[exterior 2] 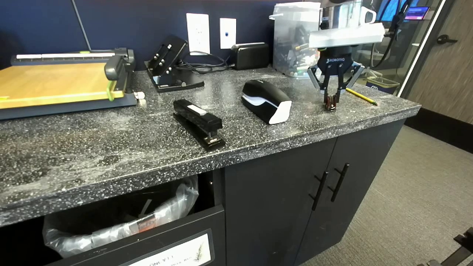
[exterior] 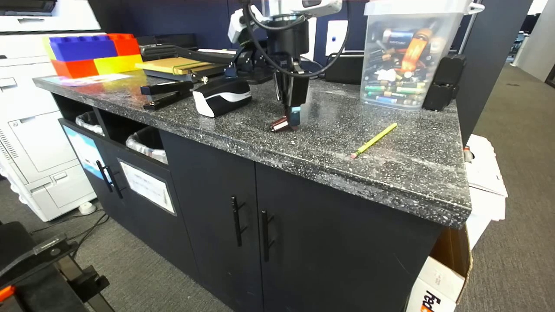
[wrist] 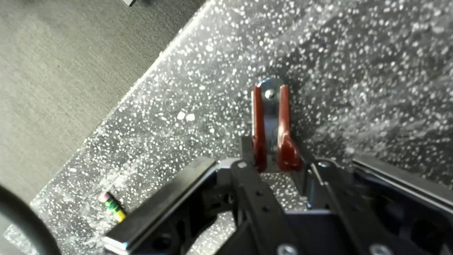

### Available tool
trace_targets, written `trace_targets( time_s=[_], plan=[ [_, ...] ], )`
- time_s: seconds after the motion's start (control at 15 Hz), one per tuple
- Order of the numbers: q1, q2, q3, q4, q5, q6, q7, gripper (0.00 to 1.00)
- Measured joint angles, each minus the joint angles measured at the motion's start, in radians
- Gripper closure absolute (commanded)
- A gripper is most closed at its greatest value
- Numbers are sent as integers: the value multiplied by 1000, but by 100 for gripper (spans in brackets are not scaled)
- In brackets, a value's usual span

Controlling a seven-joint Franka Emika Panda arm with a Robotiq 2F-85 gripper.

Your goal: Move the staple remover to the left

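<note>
In the wrist view the dark red staple remover (wrist: pixel 284 113) points away from me, its two red arms joined by a shiny metal part at the far end. My gripper (wrist: pixel 273 154) is shut on its near end, one finger pressed to each side. Both exterior views also show the staple remover (exterior: pixel 280 125) under the fingertips, low over the speckled counter. Whether it touches the counter I cannot tell. The gripper (exterior 2: pixel 331 99) points straight down and partly covers it.
A black-and-white electric stapler (exterior 2: pixel 264 99) and a black stapler (exterior 2: pixel 197 120) lie on the counter (exterior 2: pixel 111 147) beside the arm. Across from them are a yellow pencil (exterior: pixel 373 141) and a clear bin of batteries (exterior: pixel 390 97). The counter's front edge is close by.
</note>
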Motion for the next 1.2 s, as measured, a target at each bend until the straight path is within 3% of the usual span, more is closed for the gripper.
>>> trace_targets(
  time_s=[0.4,0.73,0.8,0.87,1.2],
  plan=[
    [81,-41,37,-62,-27,63,-133,93],
    [91,-50,40,-104,-27,171,-163,93],
    [84,-50,37,-106,-27,182,-174,47],
    [76,-50,35,-108,-27,193,-186,46],
    [48,-50,31,-121,-27,208,-229,11]
  ],
)
